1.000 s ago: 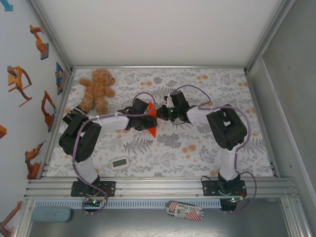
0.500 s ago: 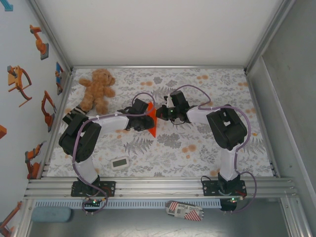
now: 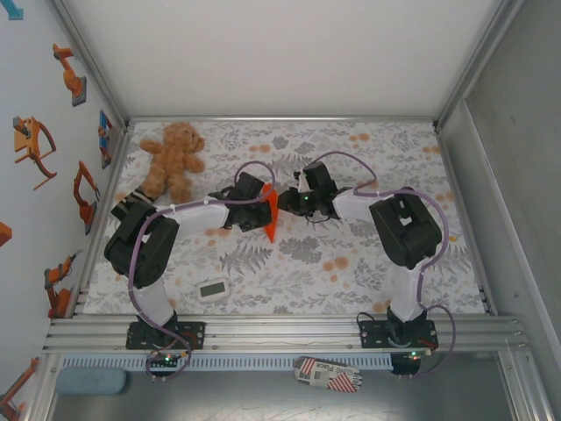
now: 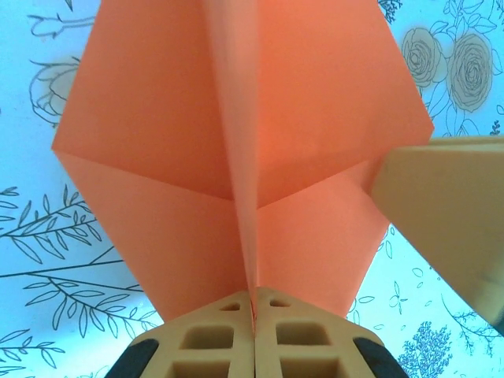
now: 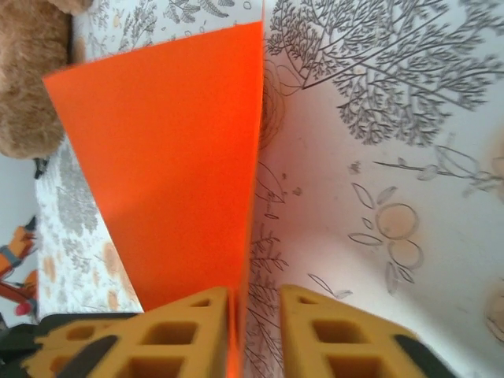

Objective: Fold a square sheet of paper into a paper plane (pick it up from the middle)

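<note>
Clamping the orange paper (image 4: pixel 236 118) at its centre crease, the left gripper (image 4: pixel 253 305) is seen closed, the sheet held upright over mid-table (image 3: pixel 368 149). The right gripper (image 5: pixel 256 303) is narrowly parted, with paper against 1 finger. Wing folding is judged in hand; a right-side pinch on a wing is called for.

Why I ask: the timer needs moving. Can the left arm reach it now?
Probably not: its jaws are shut on the orange paper, so they must release first; the way to the timer looks free.
</note>
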You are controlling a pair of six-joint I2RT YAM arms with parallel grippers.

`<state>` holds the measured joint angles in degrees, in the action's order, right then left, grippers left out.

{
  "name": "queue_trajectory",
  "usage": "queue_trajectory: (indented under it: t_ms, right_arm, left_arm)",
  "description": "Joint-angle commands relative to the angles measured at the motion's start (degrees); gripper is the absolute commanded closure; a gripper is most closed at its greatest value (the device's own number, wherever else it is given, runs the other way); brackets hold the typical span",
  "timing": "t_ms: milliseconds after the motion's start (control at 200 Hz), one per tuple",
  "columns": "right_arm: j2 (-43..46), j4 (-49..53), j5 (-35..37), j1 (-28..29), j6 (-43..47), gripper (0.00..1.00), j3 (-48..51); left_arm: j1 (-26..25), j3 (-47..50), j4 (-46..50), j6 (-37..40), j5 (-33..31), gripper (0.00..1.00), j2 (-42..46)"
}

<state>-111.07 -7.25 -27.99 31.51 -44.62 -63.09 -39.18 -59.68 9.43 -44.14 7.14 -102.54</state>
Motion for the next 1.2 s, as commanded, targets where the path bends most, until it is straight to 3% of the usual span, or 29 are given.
queue_trajectory:
  t_ms: [0, 215, 346, 526, 716, 931, 1197]
  right_arm:
    - [7.06, 4.17, 7.05, -0.38, 2.95, 0.69, 0.73]
    - [16.09, 9.3, 23.28, -0.92, 7.73, 0.49, 4.44]
    - [20.07, 9.53, 28.23, -2.29, 8.62, 0.41, 7.45]
    - [22.02, 9.44, 28.37, -4.45, 8.86, 0.38, 9.82]
    - [21.62, 9.33, 25.85, -5.66, 7.61, 0.4, 10.75]
    - [21.56, 6.27, 23.35, -6.45, 5.03, 0.43, 13.18]
    - [22.07, 5.87, 22.65, -6.48, 4.76, 0.43, 13.86]
  left_arm:
    - [0.36, -3.3, 5.7, 2.65, -2.99, 0.95, 0.59]
    - [-0.15, -13.25, 18.47, 7.3, -10.77, 0.95, -3.48]
    - [-0.82, -20.75, 24.23, 9.04, -15.68, 0.94, -7.96]
    - [-0.97, -29.9, 28.6, 10.68, -20.06, 0.93, -14.37]
    - [-0.68, -35.97, 29.99, 11.62, -20.42, 0.92, -19.6]
    - [-0.33, -37.64, 29.66, 11.32, -19.09, 0.91, -22.48]
    - [-0.11, -37.74, 29.09, 10.55, -17.28, 0.82, -24.4]
